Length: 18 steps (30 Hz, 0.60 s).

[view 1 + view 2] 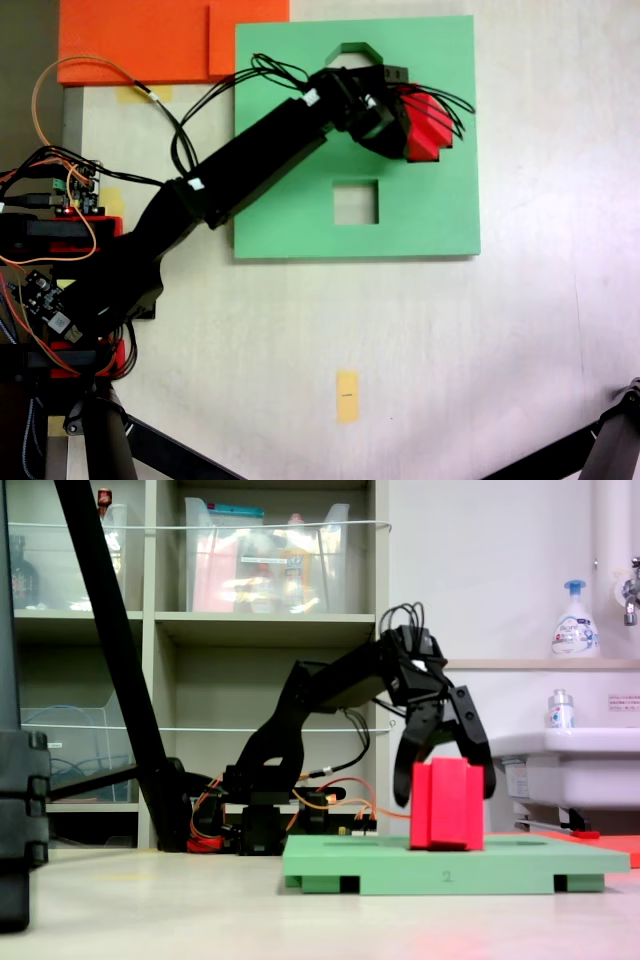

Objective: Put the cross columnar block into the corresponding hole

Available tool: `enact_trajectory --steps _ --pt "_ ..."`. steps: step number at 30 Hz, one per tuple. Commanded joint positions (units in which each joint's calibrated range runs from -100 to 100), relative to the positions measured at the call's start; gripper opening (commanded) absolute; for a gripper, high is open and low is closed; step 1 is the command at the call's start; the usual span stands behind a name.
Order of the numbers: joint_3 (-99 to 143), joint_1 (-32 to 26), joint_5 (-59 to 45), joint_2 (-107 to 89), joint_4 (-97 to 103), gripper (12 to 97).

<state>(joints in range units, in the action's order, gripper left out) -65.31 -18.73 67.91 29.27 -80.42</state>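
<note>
A lab or workroom: storage shelves (260, 630), sink (570, 760), soap dispenser (574, 620).

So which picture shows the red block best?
The side-on fixed view: the red cross block stands upright on the green board, its whole front showing between the gripper fingers closed on it. In the top-down fixed view the gripper hides part of it.

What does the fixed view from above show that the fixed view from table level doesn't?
In a fixed view, looking down: the green board's square cutout, its octagonal cutout, and orange foam sheets. In a fixed view, side-on: the fingers gripping the upright red cross block, plus shelves and a sink. Both share the arm, block and board.
</note>
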Motion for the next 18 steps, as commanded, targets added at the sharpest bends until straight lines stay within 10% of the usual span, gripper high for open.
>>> enact_trajectory --steps 1,18 --pt "-4.28 -0.63 1.37 -4.00 -0.80 35.2" --pt "-4.28 0.34 1.56 0.75 -1.67 35.2"
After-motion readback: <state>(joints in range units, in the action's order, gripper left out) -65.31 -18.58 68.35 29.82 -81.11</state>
